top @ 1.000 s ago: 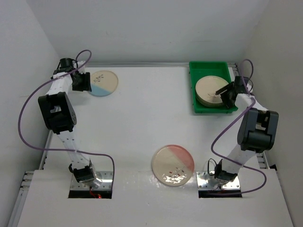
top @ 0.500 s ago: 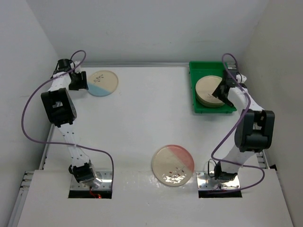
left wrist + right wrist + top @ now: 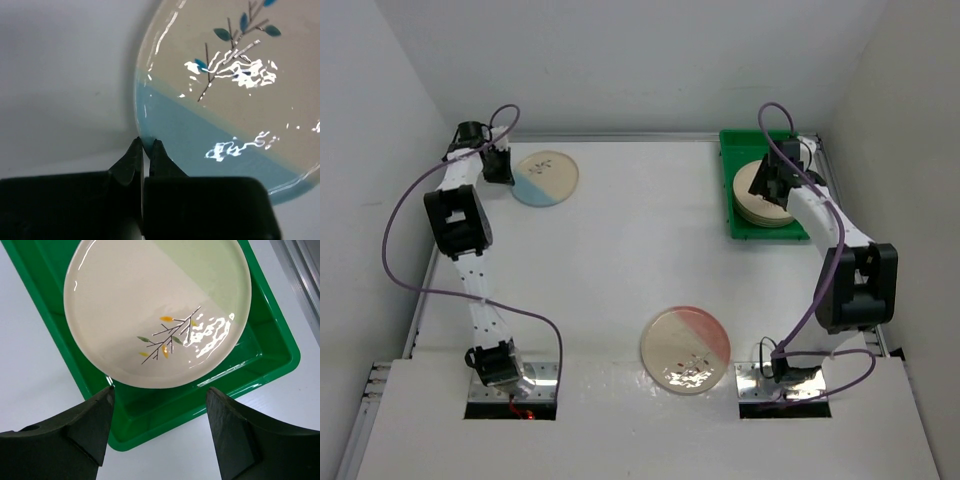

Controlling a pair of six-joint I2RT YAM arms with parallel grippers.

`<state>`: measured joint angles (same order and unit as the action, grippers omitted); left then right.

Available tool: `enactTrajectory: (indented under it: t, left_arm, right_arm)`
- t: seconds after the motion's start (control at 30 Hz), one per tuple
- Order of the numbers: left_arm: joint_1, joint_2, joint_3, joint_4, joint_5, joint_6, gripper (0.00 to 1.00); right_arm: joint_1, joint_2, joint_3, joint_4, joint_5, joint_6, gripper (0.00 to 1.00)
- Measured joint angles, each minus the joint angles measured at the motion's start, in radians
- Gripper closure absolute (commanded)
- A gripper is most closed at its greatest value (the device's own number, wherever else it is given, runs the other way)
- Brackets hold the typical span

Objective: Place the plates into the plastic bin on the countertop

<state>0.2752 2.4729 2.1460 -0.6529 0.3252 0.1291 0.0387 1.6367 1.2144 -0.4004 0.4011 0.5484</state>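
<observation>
- Left jaws – pressed together, their tips against the near rim of the blue-segment plate (image 3: 225, 100). The plate lies flat on the tabletop (image 3: 620, 250), ahead of the tips and to their right. Part of the rim shows between the tips, but a real hold cannot be confirmed.
- Risk: a lift on this contact may leave the plate behind or let it slip out. The cause would be a glazed rim, a very thin bite and the plate's whole weight beyond the tips.
- Risk: a forward push would likely skate the plate away from the tips rather than seat it.
- Risk: held at one edge point only, the plate would hang and swing, and could strike the bin rim on delivery.
- Right jaws – spread wide, holding nothing, above the plastic bin (image 3: 150, 432).
- Risk: a straight descent would bring the spread fingers (image 3: 235, 435) onto the bin's near wall, which lies just ahead of them, and could shift the bin.
- Container: the bin holds a stack of plates, the top one with a green segment (image 3: 157, 310), ahead of and between the right jaws. The count cannot be told.
- The bin is barely wider than a plate, so one arriving off-centre may ride up on the rim.
- Outstanding: the blue plate and a pink-segment plate (image 3: 685, 349), the latter well apart from both jaws.
</observation>
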Motion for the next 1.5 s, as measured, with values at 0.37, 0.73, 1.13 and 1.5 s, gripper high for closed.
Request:
enactTrajectory:
  t: [0.37,0.73,1.13,1.5]
  left_arm:
    - [-0.261,-0.141,-0.204,-0.147,-0.083,0.486,0.62]
    - [-0.301,-0.145,-0.212,-0.185,-0.079,0.475,1.0]
    - [-0.385,-0.325,-0.4,-0.238,0.12,0.518,1.0]
    - [-0.451,-0.433,-0.43,-0.208,0.203,0.523,1.0]
  right_arm:
    - [0.029,-0.013,0.0,0.016,0.001,-0.027,0.28]
    - [0.159,-0.005,0.003,0.041,-0.195,-0.166,0.22]
    - [0.387,0.449,0.333,0.035,-0.8,-0.233,0.15]
    - [0.407,0.656,0.391,0.157,-1.077,-0.074,0.61]
